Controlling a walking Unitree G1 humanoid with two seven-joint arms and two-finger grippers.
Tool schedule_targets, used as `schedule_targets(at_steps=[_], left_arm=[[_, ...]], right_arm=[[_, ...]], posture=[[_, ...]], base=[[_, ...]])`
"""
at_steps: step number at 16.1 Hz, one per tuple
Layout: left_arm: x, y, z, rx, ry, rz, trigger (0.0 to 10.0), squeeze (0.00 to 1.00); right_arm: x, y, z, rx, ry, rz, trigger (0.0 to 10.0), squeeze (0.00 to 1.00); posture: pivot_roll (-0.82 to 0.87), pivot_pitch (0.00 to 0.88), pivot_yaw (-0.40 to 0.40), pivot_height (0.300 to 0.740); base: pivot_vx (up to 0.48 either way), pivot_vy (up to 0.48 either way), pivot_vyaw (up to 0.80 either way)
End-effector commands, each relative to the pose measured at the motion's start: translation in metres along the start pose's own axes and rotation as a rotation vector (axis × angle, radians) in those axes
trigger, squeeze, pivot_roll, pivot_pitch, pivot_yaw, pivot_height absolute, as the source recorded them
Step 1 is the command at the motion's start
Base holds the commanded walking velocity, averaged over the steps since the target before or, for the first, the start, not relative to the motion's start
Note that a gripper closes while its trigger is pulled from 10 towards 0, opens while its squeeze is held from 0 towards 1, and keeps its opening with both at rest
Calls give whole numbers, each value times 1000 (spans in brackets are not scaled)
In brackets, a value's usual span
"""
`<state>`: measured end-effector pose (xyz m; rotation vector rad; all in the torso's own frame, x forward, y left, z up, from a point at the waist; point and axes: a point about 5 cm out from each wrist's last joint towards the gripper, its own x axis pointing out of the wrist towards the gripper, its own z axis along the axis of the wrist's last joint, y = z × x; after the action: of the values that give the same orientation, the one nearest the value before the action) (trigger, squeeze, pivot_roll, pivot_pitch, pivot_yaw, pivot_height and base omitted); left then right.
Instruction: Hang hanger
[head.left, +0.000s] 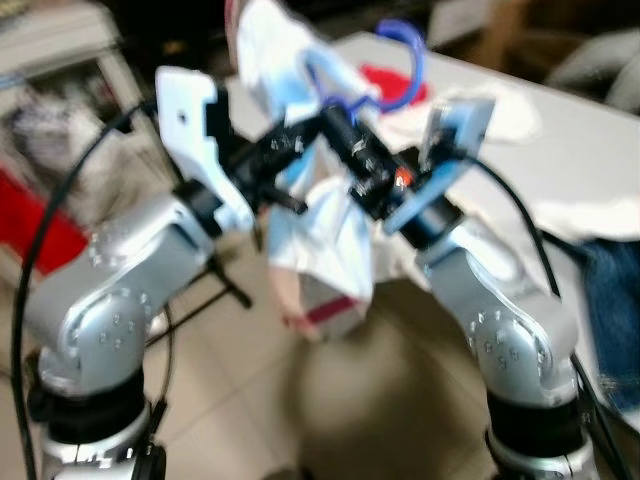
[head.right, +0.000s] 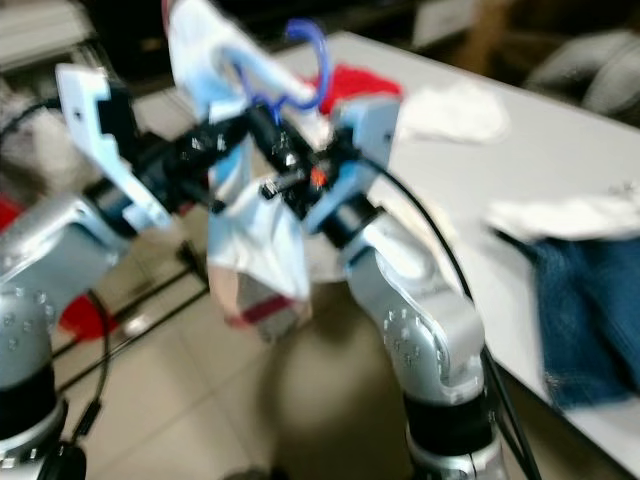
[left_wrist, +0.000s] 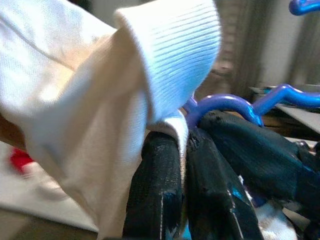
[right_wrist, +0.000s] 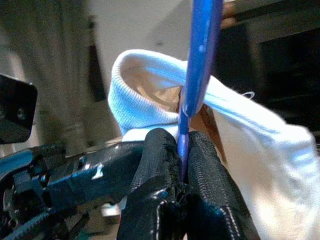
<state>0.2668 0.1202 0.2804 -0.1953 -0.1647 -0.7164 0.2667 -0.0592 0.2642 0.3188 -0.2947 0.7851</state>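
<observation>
You have both arms raised in front of you with the two claws meeting around a white shirt (head.left: 320, 235) that hangs in the air over the tiled floor (head.left: 400, 400), off the near-left edge of the white desk (head.left: 560, 150). Your right claw (right_wrist: 182, 150) is pinched tight on the blue hanger (right_wrist: 200, 55), its wire running up between the two black fingers (right_wrist: 157, 165), with the shirt's ribbed collar just behind it. Your left claw (left_wrist: 184, 150) is closed on the shirt's fabric right beside the hanger's curved blue neck, a fold of white cloth caught between its fingers (left_wrist: 160, 190). In the head views the hanger's hook (head.left: 405, 60) stands above both claws, free of any rail, and the shirt droops below them with a red stripe near its lower hem. On the desk you can see a red cloth (head.left: 395, 85) near the far-left corner, a white cloth (head.right: 455, 110) beside it, and blue jeans (head.right: 590, 310) at the right edge. The head views are blurred.
</observation>
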Motion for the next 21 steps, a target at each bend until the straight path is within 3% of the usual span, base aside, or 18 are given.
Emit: schedule_targets(at_steps=[1,3,5,7,9,11,14,16,20,21], left_arm=[[1,-5,4,6,-10,-25,0,0],[1,-6,1,4,-1,-29,0,0],[1,-6,-1,3,8,-32,0,0],[0,-4,-7,9,36,-11,0,0],[-8,8,-26,39,135,76,0,0],[-28,37,-65,109,352,294,0,0],[-45,50,-97,112,462,375,0,0],[-49,48,-126,103,539,339,0,0],[-28,38,-129,81,491,272,0,0],[-22,37,-125,91,456,261,3804,0]], right_arm=[[1,7,3,0,-6,47,10000,0],[0,6,1,-9,4,37,10000,0],[-2,-3,-6,-99,64,-23,10000,0],[-6,-8,-16,-89,131,-36,10000,0],[-16,-20,-39,-94,266,-78,10000,0],[-41,-46,-83,-59,458,-241,10000,0],[-75,-77,-122,-69,595,-433,10000,0],[-79,-80,-128,-37,589,-476,10000,0],[-66,-77,-120,-29,497,-434,10000,0],[-62,-76,-114,20,435,-437,10000,0]], posture=[[-67,0,107,740],[-71,0,109,740],[-79,0,109,740],[-86,0,106,740],[-89,0,97,740],[-87,0,92,740],[-79,0,89,740],[-79,0,86,740],[-92,0,97,740],[-92,0,97,740]], base=[[0,0,694],[0,0,700],[0,0,700],[0,0,656],[0,0,553],[0,0,519],[0,0,588],[0,0,675],[0,0,634],[0,0,0]])
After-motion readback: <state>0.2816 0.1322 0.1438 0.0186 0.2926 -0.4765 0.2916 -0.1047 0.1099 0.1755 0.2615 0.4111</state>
